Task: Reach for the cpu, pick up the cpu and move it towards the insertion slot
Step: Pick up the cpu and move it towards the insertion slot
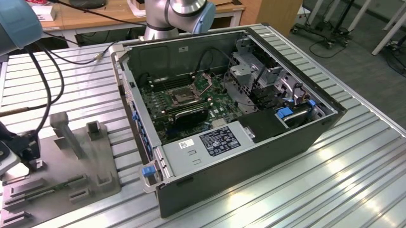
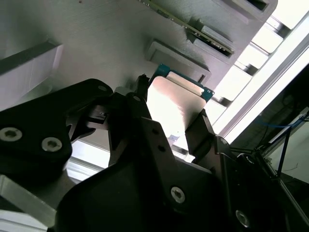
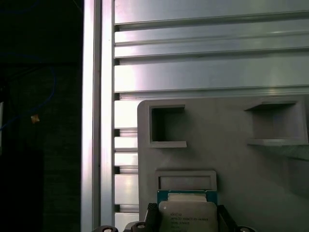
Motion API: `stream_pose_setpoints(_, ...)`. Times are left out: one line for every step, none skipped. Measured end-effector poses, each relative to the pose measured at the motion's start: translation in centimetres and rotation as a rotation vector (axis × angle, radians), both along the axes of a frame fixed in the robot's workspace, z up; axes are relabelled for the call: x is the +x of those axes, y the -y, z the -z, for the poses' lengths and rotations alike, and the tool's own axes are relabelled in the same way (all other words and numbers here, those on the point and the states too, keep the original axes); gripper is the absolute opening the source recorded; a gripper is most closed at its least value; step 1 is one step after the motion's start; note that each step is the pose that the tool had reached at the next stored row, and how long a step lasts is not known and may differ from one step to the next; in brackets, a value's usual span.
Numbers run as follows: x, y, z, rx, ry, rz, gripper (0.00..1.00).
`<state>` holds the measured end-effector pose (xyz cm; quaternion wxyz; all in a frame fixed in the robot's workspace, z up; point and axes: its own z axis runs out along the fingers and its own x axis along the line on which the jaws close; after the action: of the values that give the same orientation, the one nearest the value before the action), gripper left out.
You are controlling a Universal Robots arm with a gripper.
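**Exterior view's left.** The gripper (image 1: 28, 161) stands low over the grey plastic tray (image 1: 95, 159), which lies flat on the slatted metal table (image 1: 355, 180). The tray's recesses appear meant to keep parts at fixed places for pickup.

**Grip.** In the second wrist view the two dark fingers (image 2: 202, 128) bear on opposite edges of the cpu (image 2: 176, 99), one on each side, with its metal top bare and facing the camera. Judgement: the gripper is closed on the chip. Holding it by the edges leaves the top and underside untouched.

**Chip position.** In the first wrist view the chip sits between the fingertips, just beside a shallow framed recess (image 3: 186, 182) of the tray. Whether it is lifted clear of the tray cannot be told.

**Centre.** The computer case (image 1: 254, 156) lies on its side with the panel off, so the green circuit board (image 1: 155, 102) faces up and can be reached from above. The insertion slot (image 1: 180, 96) sits on that board. It is well apart from the gripper and chip, toward the exterior view's right, with the case wall between them.

**Finding.** The pick is in hand. The chip is not yet near the slot.
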<state>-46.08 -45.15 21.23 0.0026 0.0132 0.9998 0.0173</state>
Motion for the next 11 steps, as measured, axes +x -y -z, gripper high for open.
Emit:
stream_pose_setpoints(0.0,0.0,-0.06,0.0,0.0,0.0,0.55)
stream_pose_setpoints(0.0,0.0,-0.11,0.0001,0.0001,0.0,0.55)
stream_pose_setpoints(0.0,0.0,-0.17,0.0,0.0001,0.0,0.55)
stream_pose_setpoints(0.0,0.0,-0.23,0.0,0.0,0.0,0.55)
stream_pose_setpoints(0.0,0.0,-0.26,0.0001,0.0002,0.0,0.55)
stream_pose_setpoints(0.0,0.0,-0.3,0.0001,0.0002,0.0,0.55)
stream_pose_setpoints(0.0,0.0,-0.35,0.0,0.0001,0.0,0.55)
stream_pose_setpoints(0.0,0.0,-0.4,0.0,-0.0001,0.0,0.55)
stream_pose_setpoints(0.0,0.0,-0.45,-0.0001,0.0,0.0,0.55)
stream_pose_setpoints(0.0,0.0,-0.49,0.0,0.0001,0.0,0.55)
stream_pose_setpoints(0.0,0.0,-0.54,-0.0001,0.0001,0.0,0.55)
